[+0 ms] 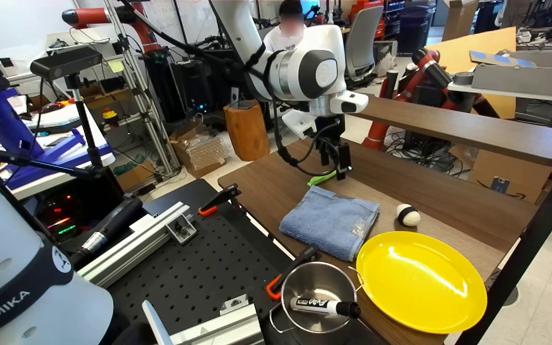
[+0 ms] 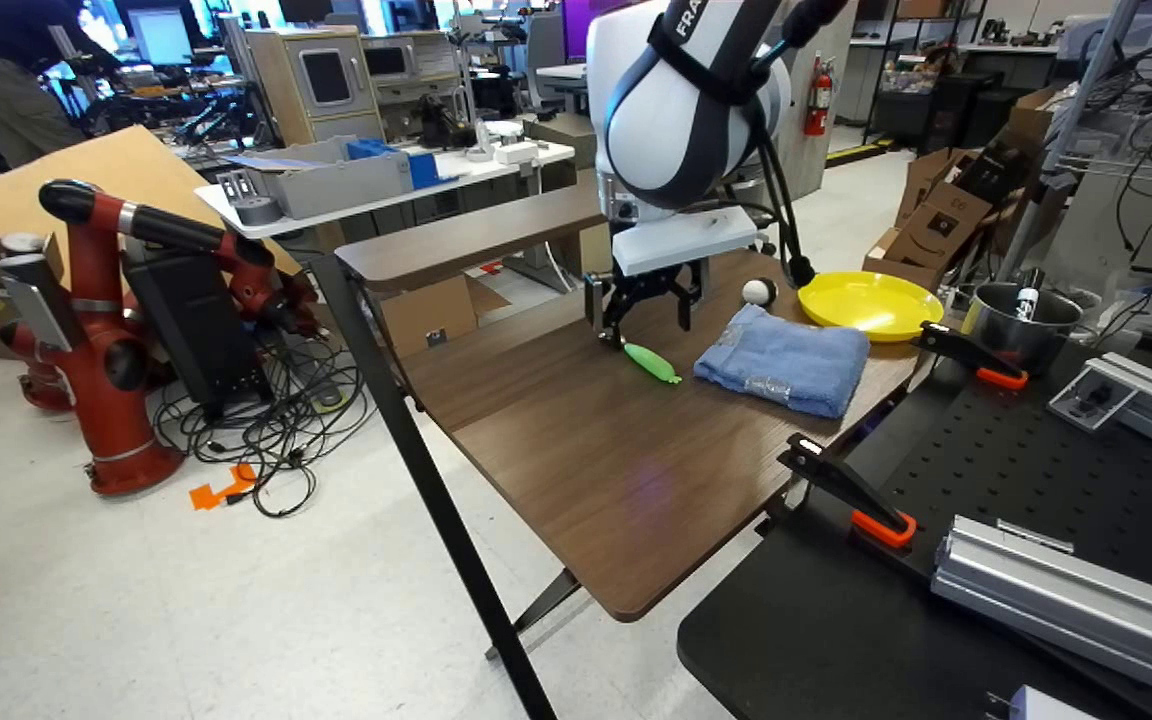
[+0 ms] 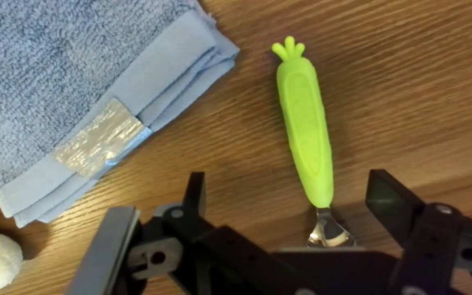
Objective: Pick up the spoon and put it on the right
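Observation:
The spoon lies flat on the wooden table. It has a lime-green, carrot-shaped handle and a metal bowl, partly hidden behind the gripper's body in the wrist view. The spoon shows in both exterior views, its bowl end near the gripper. My gripper is open and empty, its fingers spread either side of the handle's lower end and neck, touching neither. In the exterior views the gripper hangs low over the table at the spoon; its exact height is unclear.
A folded blue cloth lies beside the spoon. A white ball with a black band and a yellow plate lie farther along. A metal pot holds a marker. A raised shelf runs along the table's far side.

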